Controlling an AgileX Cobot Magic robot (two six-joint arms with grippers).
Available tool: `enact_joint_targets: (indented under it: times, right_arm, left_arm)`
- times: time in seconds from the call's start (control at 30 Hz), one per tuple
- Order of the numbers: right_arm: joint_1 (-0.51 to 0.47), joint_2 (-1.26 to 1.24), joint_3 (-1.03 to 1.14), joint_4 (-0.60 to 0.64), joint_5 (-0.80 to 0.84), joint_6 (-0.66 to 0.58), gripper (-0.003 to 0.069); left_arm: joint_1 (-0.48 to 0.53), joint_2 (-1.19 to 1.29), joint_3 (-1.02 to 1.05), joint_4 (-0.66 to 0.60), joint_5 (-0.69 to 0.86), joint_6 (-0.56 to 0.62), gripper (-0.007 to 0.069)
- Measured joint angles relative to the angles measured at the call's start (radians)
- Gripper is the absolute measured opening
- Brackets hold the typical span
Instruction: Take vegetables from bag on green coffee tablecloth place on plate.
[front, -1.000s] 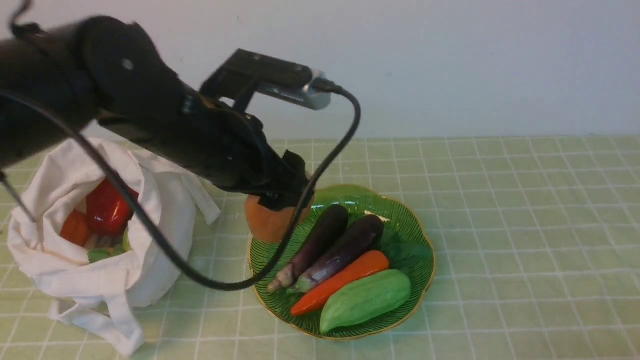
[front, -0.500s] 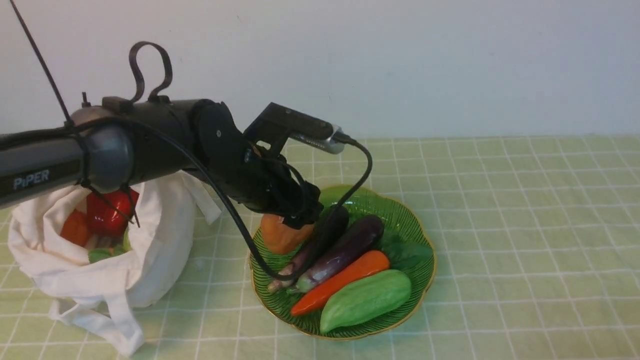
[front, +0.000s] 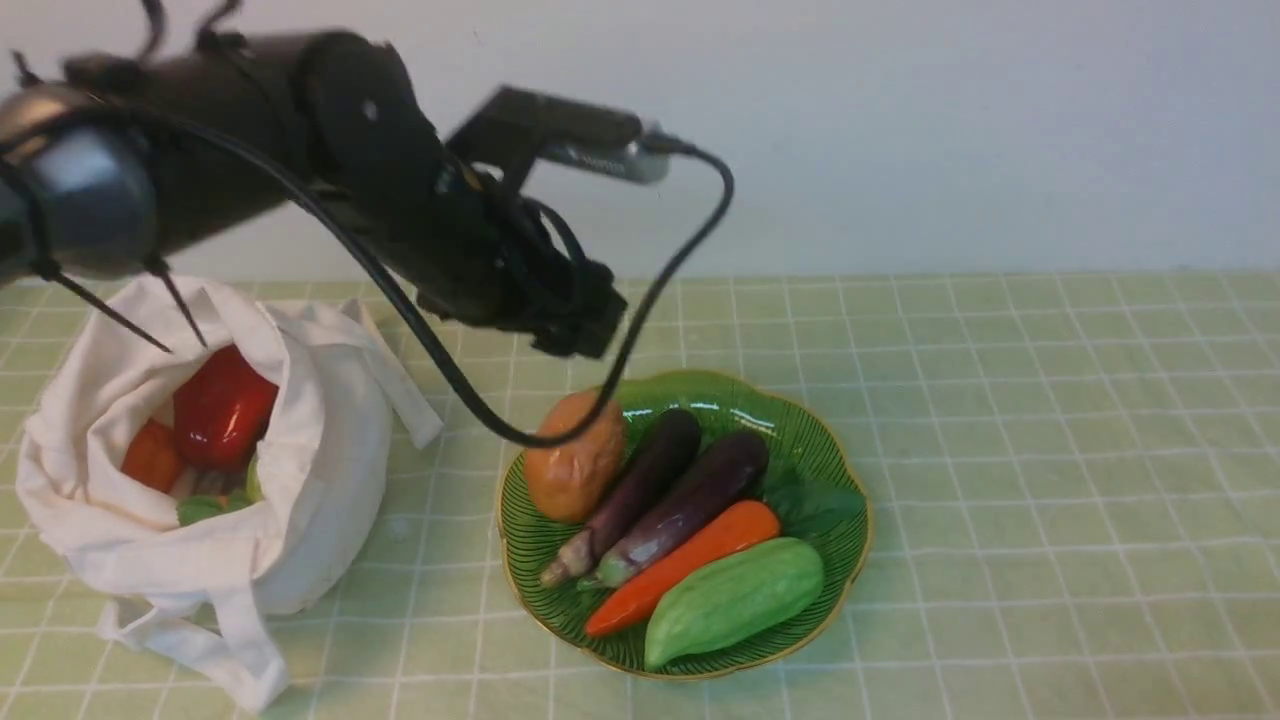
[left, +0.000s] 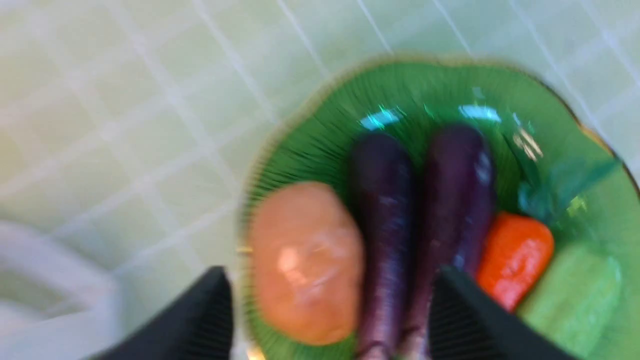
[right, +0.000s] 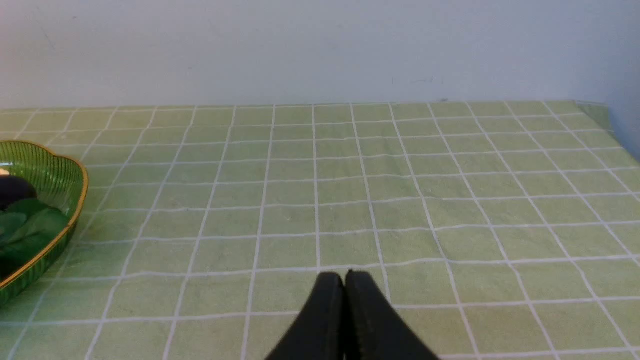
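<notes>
The brown-orange potato lies on the left side of the green gold-rimmed plate, beside two purple eggplants, an orange carrot and a green gourd. My left gripper hangs open and empty above the potato; in the left wrist view the potato shows between the spread fingers. The white bag stands at the left holding a red bell pepper and a red tomato. My right gripper is shut over bare cloth, out of the front view.
The pale green grid tablecloth runs to a white wall behind. The bag's strap handle trails toward the front edge. The left arm's cable loops down over the plate's back left rim. The plate's edge shows in the right wrist view.
My left gripper let go of the potato onto the plate's left side, opened, and rose up and back away from it. The right gripper has not visibly moved.
</notes>
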Motion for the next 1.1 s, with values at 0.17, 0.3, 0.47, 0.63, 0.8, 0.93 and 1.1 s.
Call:
enact_joint_targets:
  times: [0.17, 0.3, 0.47, 0.63, 0.8, 0.93, 1.1]
  right_arm:
    - [0.000, 0.000, 0.000, 0.000, 0.000, 0.000, -0.0016]
    - [0.000, 0.000, 0.000, 0.000, 0.000, 0.000, -0.0016]
    - [0.000, 0.000, 0.000, 0.000, 0.000, 0.000, -0.0016]
    - [0.000, 0.000, 0.000, 0.000, 0.000, 0.000, -0.0016]
    - [0.000, 0.000, 0.000, 0.000, 0.000, 0.000, -0.0016]
    - [0.000, 0.000, 0.000, 0.000, 0.000, 0.000, -0.0016]
    - [0.000, 0.000, 0.000, 0.000, 0.000, 0.000, -0.0016]
  left_arm:
    - [0.021, -0.168, -0.008, 0.188, 0.050, -0.084, 0.0099]
    - [0.026, -0.351, -0.007, 0.317, 0.115, -0.128, 0.0002]
    - [0.026, -0.517, 0.004, 0.312, 0.150, -0.146, -0.0005]
    - [0.026, -0.571, 0.006, 0.271, 0.250, -0.122, -0.0005]
    - [0.026, -0.677, 0.017, 0.253, 0.291, -0.115, -0.0005]
    - [0.026, -0.815, 0.016, 0.272, 0.285, -0.115, -0.0005]
    - [0.026, -0.941, 0.063, 0.272, 0.273, -0.128, -0.0005]
